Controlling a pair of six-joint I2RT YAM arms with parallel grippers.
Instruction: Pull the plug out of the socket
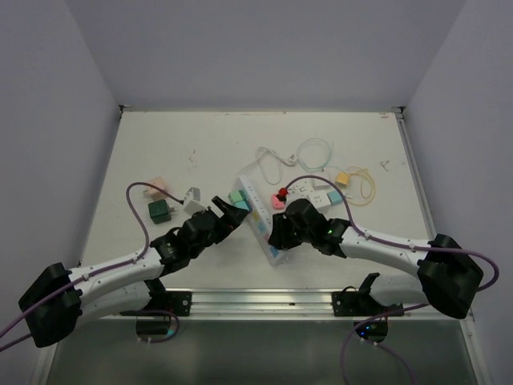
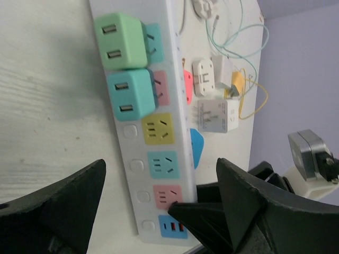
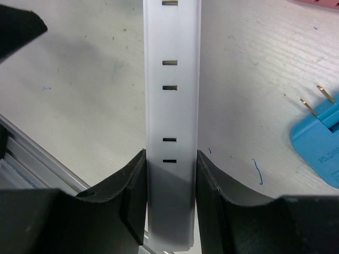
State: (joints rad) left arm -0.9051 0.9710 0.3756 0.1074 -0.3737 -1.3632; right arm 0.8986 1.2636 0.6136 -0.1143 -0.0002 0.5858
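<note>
The long white socket strip (image 1: 258, 218) lies slantwise at mid-table, with yellow, teal, pink and blue outlet faces in the left wrist view (image 2: 159, 132). Two cube plugs sit in its far outlets: a green one (image 2: 119, 41) and a teal one (image 2: 130, 94), also seen from above (image 1: 238, 199). My left gripper (image 1: 230, 210) is wide open and empty, just left of the strip and short of the cubes; its fingers (image 2: 69, 201) hover near the cubes. My right gripper (image 1: 276, 237) is shut on the strip's near end, its pads (image 3: 132, 185) pressing both long sides (image 3: 172, 106).
A loose blue plug (image 3: 320, 143) lies right of the strip. White adapters (image 2: 204, 76), a yellow one (image 2: 237, 84) and thin cables (image 1: 317, 152) lie beyond. A dark green cube (image 1: 159, 211) and a white cube (image 1: 192, 198) sit at the left. A metal rail (image 1: 256, 301) runs along the near edge.
</note>
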